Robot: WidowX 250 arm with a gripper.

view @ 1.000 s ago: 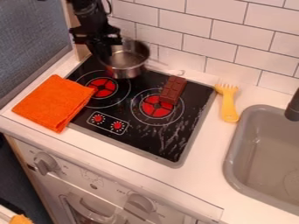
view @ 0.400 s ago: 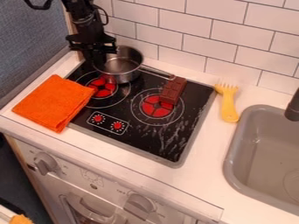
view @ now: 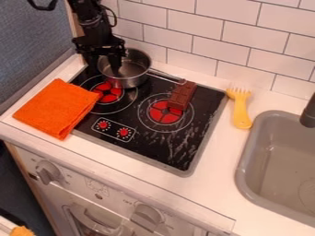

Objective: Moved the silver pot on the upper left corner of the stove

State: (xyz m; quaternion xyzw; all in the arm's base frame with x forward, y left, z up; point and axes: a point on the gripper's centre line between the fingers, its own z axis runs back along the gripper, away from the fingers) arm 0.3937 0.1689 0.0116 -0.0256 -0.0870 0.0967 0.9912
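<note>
Black toy stove (view: 150, 148) with a silver pot (view: 127, 83) at its upper left corner, an opened black gripper (view: 104, 67) at the rim.
To the right, a grey sink (view: 241, 173); to the left, a folded orange cloth (view: 56, 108) overlaps the stove's edge. The pot stands upright, its bare metal bottom partly visible, just right of the gripper, whose fingers are spread, one outside the pot's left wall and one over its mouth. The handle (view: 165, 76) points away from the gripper, towards a chocolate bar (view: 183, 96). The placing looks done; backing off probably calls for rising straight up, lest a finger drag the rim.
</note>
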